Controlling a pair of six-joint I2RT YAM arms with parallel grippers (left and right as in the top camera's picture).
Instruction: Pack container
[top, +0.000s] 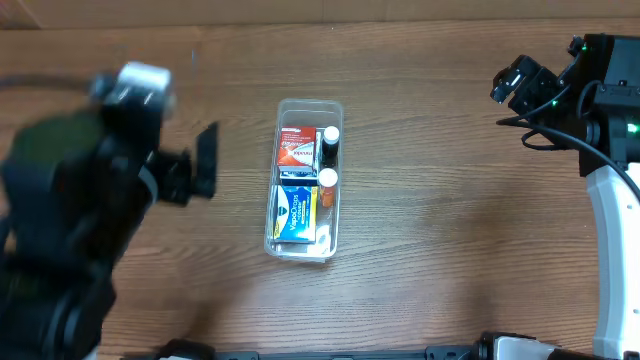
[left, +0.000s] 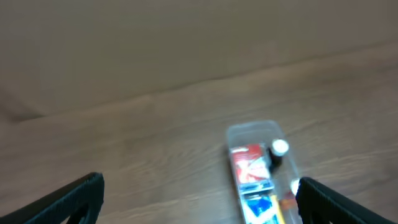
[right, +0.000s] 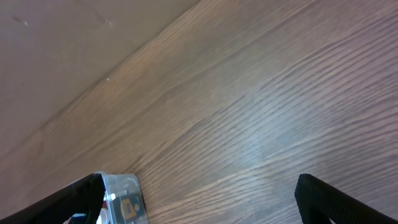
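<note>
Brown table (top: 450, 250): the container (top: 300, 253) lies long-ways, front to back. Left gripper (top: 205, 162) is nearer than right gripper (top: 512, 82). Both are spread wide, holding nothing.

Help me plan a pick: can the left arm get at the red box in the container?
Probably yes: the container is open-topped, the red box lies uncovered inside, and the left gripper sits nearby, jaws open.

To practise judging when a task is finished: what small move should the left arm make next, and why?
Probably just draw the open left gripper back: the clear plastic rectangular container already holds a red box, a blue-and-yellow box and two white-capped bottles; the right gripper is open and away too.
</note>
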